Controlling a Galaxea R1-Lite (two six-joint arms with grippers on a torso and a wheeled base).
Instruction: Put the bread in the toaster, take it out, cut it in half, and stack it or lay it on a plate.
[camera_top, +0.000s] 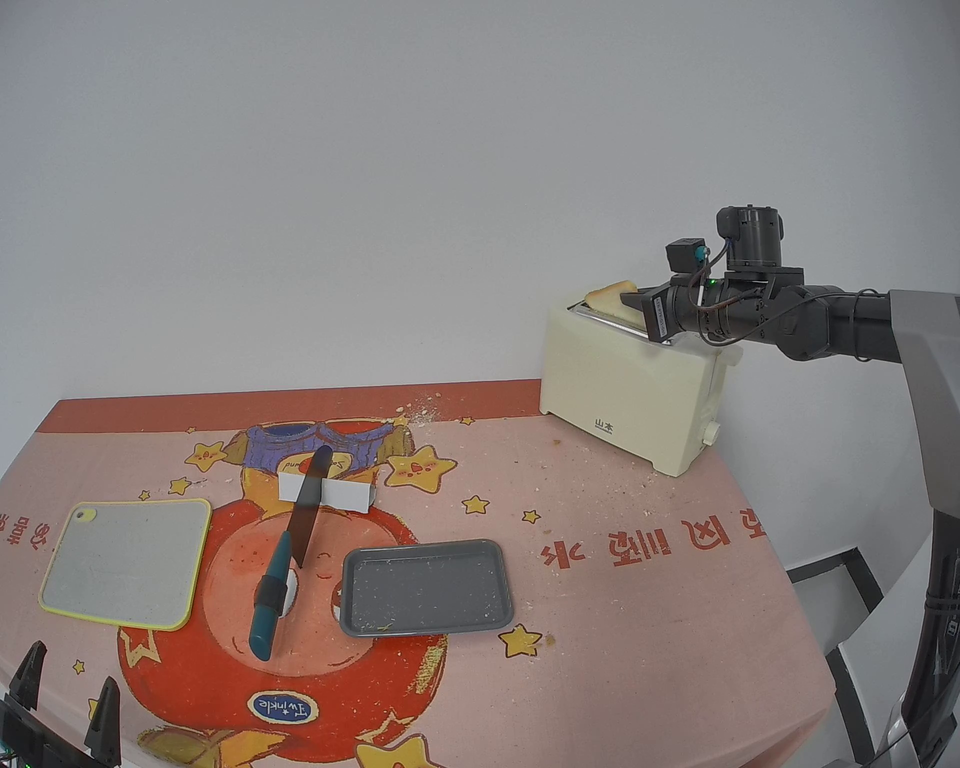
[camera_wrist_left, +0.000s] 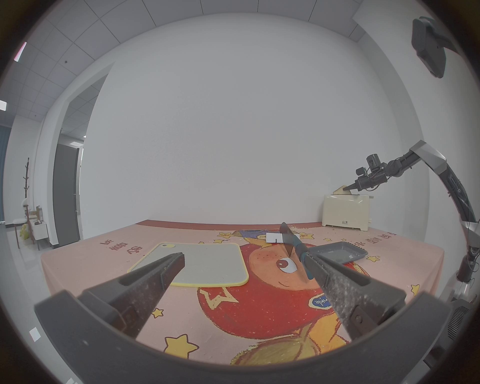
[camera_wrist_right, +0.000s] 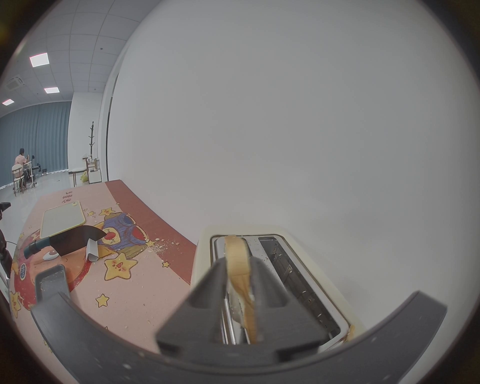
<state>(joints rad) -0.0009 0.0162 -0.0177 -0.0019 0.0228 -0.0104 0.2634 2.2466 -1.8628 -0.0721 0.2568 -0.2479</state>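
The right wrist view looks down into the toaster (camera_wrist_right: 320, 305). The bread (camera_wrist_right: 238, 260) stands upright in one slot, and the wire guides of the second slot are exposed. In the head view, the top edge of the slice projects above the toaster at the far right corner of the bench (camera_top: 620, 560).

The bread is a thin, pale tan slice, seen edge-on and slightly bowed.

The right gripper (camera_wrist_right: 239, 270) fingers (camera_wrist_right: 202, 305) are clenched on both faces of the slice. The left gripper (camera_wrist_left: 242, 257) fingers (camera_wrist_left: 145, 290) are released and spread wide, grasping nothing, above the near left edge of the bench. Ahead of them are the cutting board (camera_wrist_left: 210, 262), knife (camera_wrist_left: 295, 245) and tray (camera_wrist_left: 340, 251).
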